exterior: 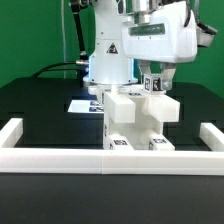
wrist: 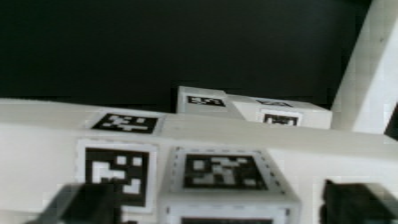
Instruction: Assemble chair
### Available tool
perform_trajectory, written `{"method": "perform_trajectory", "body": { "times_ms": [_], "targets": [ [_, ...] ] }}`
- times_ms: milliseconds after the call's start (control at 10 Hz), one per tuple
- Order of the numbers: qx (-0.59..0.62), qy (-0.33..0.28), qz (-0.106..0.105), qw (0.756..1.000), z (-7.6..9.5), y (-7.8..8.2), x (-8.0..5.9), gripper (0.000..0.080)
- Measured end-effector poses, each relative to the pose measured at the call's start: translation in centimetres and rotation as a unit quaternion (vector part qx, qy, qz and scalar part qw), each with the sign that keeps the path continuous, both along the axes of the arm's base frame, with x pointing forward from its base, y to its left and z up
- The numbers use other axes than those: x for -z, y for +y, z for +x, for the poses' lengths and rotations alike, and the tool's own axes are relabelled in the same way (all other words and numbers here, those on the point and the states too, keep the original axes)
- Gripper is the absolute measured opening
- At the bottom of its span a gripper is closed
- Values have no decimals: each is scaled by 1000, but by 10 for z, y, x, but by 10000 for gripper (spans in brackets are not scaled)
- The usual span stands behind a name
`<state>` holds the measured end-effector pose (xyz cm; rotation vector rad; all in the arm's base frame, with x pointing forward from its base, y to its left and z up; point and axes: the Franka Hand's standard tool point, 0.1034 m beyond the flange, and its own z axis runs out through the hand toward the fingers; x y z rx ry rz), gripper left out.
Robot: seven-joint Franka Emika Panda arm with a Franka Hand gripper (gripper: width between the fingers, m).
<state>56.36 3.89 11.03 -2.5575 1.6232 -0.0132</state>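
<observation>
Jaws spread wide: the gripper [exterior: 155,88] flanks a tagged white piece [wrist: 226,172] of the chair [exterior: 135,125]. In the exterior view, the marker board [exterior: 85,104] lies at ten o'clock from the chair.

The white arm [exterior: 103,52] is showing rounded shells and a black cable [exterior: 60,66] beside its base; the gripper [exterior: 155,86] is showing dark fingers [wrist: 89,205].

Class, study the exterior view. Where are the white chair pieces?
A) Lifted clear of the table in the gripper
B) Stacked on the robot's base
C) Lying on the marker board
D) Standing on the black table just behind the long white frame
D: the chair pieces stand on the black table just behind the long white frame. The marker board lies apart from them, and the gripper is above them.
</observation>
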Motion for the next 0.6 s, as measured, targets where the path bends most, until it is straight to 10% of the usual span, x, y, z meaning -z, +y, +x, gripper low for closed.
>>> {"method": "perform_trajectory", "body": {
  "times_ms": [600],
  "targets": [
    [-300, -28, -22, 953, 0, 0, 0, 649]
  ]
}}
